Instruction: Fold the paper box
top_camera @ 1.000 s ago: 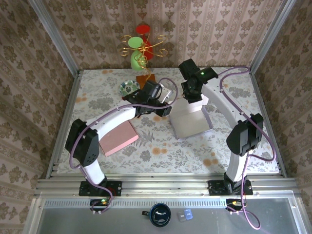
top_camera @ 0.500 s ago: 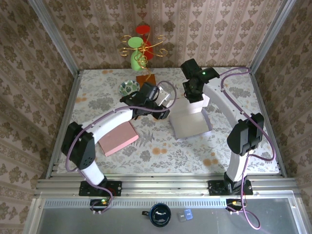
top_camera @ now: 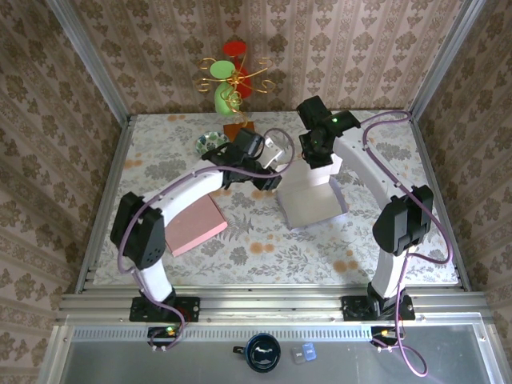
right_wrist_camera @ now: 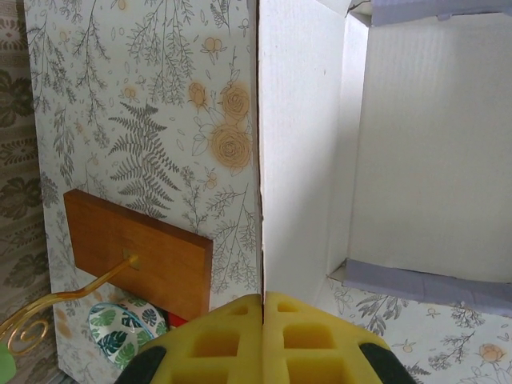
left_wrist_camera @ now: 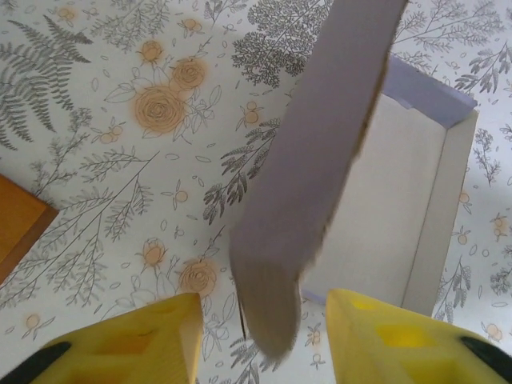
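Your left jaws: open, yellow pads (left_wrist_camera: 152,340) well apart, straddling raised lilac flap (left_wrist_camera: 320,152) of lilac-and-white paper box (top_camera: 314,202); no grip visible. Your right jaws: closed tight on thin edge of white side wall (right_wrist_camera: 292,160), wall running straight ahead of them. Box tray lies open-side up on floral-print counter (left_wrist_camera: 120,160), ahead-right of left jaws, btwn both arms.

Left end effector (left_wrist_camera: 260,324) parted, right end effector (right_wrist_camera: 263,324) pressed closed, wrists angled downward
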